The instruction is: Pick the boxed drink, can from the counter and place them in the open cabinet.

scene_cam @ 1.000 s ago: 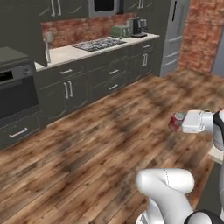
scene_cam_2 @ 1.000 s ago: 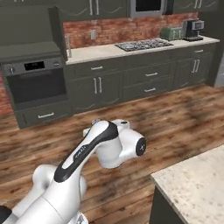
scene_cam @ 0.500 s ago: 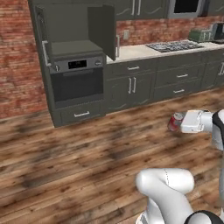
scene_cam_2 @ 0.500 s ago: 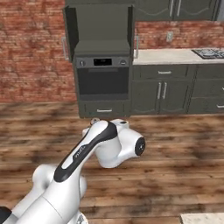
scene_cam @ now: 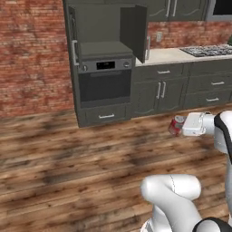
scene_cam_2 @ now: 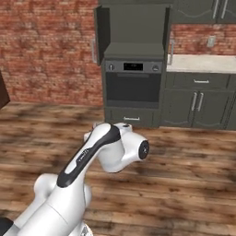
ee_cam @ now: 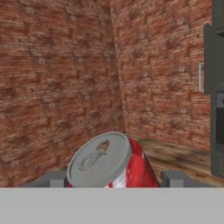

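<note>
One tall open cabinet (scene_cam: 105, 54) is faced across the wooden floor (scene_cam: 68, 154), its shelf bay seen bare above an oven (scene_cam: 105, 85). The can (ee_cam: 111, 162) is carried between the clenched jaws, apparently not yet delivered; the boxed drink's state cannot be judged. No lettering can be read.

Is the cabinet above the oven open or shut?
Open. The cabinet has both doors swung outward in the right base view, showing a dark shelf bay above the oven.
</note>
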Motion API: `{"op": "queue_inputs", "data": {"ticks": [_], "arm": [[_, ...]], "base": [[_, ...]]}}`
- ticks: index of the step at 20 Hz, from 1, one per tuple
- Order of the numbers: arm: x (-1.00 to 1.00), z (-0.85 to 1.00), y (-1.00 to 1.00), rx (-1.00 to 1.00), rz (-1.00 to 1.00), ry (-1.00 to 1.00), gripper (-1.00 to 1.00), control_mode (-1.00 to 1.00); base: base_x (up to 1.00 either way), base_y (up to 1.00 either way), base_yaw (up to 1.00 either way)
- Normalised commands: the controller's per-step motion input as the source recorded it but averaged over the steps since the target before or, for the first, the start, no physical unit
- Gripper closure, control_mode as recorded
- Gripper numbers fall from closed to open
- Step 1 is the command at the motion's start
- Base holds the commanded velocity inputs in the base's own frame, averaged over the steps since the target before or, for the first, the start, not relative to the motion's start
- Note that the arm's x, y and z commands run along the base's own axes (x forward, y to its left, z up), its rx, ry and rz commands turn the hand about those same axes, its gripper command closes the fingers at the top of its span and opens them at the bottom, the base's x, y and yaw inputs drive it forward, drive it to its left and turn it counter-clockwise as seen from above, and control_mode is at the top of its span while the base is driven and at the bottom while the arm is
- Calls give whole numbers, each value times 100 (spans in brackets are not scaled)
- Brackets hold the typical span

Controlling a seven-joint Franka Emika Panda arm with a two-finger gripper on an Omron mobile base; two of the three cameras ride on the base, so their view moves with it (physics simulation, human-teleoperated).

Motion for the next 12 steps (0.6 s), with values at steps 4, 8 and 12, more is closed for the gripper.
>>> {"op": "queue_inputs", "data": {"ticks": [4, 8, 12], "arm": [[0, 0, 0, 0, 0, 0, 100, 100], [0, 0, 0, 0, 0, 0, 100, 100], [0, 0, 0, 0, 0, 0, 100, 100]], "base": [[100, 12, 0], [100, 26, 0], [100, 32, -2]]}}
